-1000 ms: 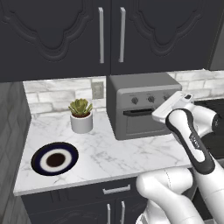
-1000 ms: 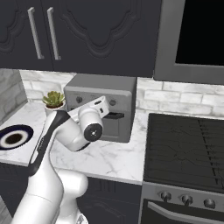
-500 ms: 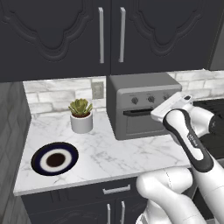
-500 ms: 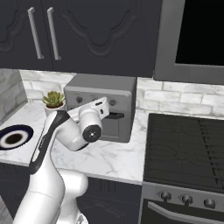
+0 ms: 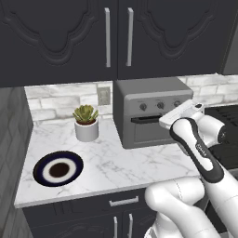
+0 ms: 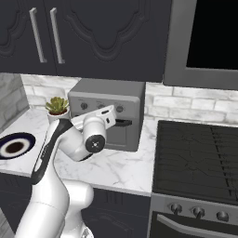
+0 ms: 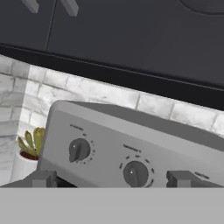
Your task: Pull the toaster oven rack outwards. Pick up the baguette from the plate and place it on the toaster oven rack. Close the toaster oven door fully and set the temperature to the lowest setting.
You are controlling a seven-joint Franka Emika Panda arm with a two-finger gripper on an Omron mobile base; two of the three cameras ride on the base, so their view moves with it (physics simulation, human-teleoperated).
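Little has moved since the earlier frames: the arm holds nearly the same raised pose before the oven, and the counter items lie where they lay. Toaster oven (image 5: 151,111): boxy grey unit at the back of the marble counter (image 5: 111,160), against the pale brick backsplash, beneath dark upper cabinets (image 5: 116,37). Toaster oven door (image 5: 148,131): shut, flat against the front, with its dark handle bar running just under the knob row. Knobs: two show close in the hand view, left knob (image 7: 79,150) and middle knob (image 7: 135,173); the base views show three in a row across the upper panel. Gripper (image 7: 111,179): level with the top of the door, just in front of the oven; its fingertips (image 7: 43,179) stand wide apart at the lower edge of the hand view, with nothing between them, and contact with the oven cannot be told. The white hand (image 5: 182,113) overlaps the oven's right front corner in the left base view. Plate (image 5: 58,168): round, dark navy with a white ring and brown centre, near the counter's front left edge, well apart from the oven (no bread can be made out on it). Potted succulent (image 5: 86,123): white pot, green rosette, between the plate and the oven, toward the wall. Stove (image 6: 200,158): dark cooktop just right of the counter. Rack and baguette: cannot be told behind the closed door.
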